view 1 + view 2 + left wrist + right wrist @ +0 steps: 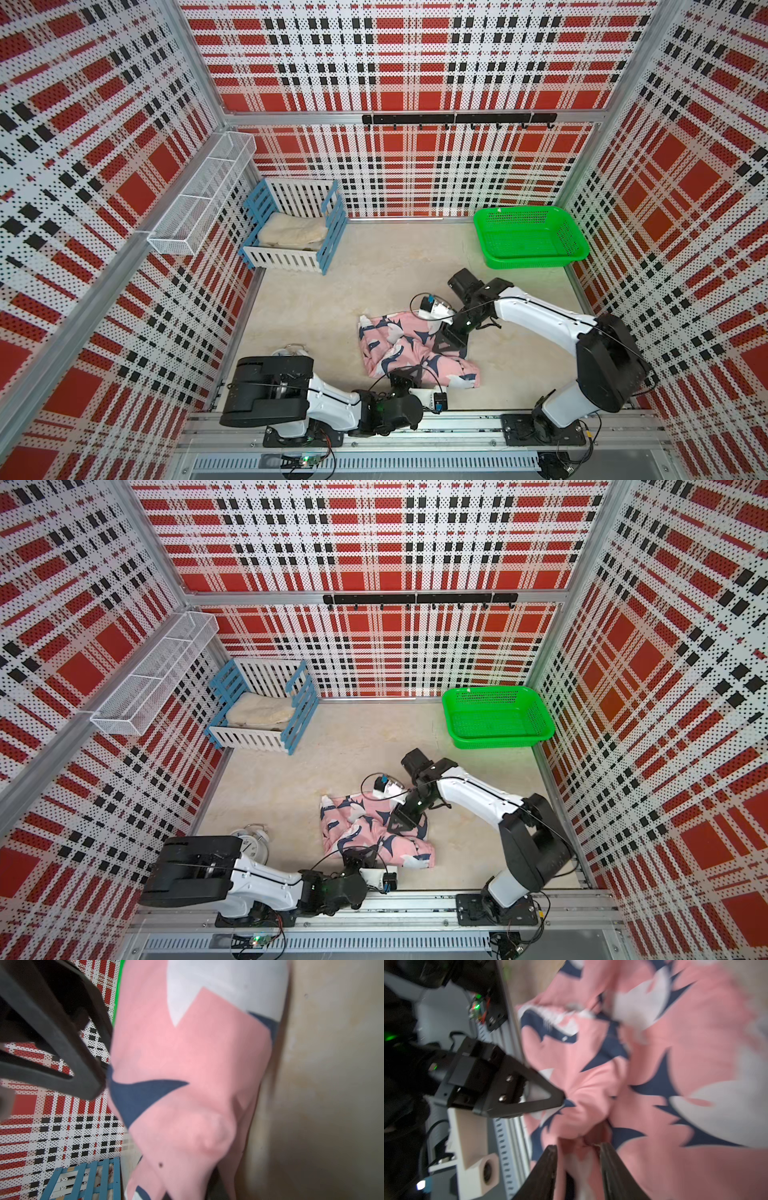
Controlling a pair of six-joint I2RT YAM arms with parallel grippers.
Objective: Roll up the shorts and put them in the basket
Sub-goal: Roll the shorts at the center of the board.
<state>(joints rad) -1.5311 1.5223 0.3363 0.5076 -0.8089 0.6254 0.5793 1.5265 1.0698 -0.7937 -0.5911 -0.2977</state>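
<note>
- While the pink, shark-printed soft fabric shorts [415, 349] lie crumpled on the beige tabletop [332, 299] between my arms, my left gripper [561, 1100] is pinched closed on their near edge.
- My right gripper [578, 1148] stands part open around a fold.
- To roll well, I should pull the cloth flat first, then turn one edge over tightly and evenly.

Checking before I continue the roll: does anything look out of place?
The shorts lie bunched and creased, not flat, left gripper pinching their near edge. An alarm clock sits half hidden by the left arm.
</note>
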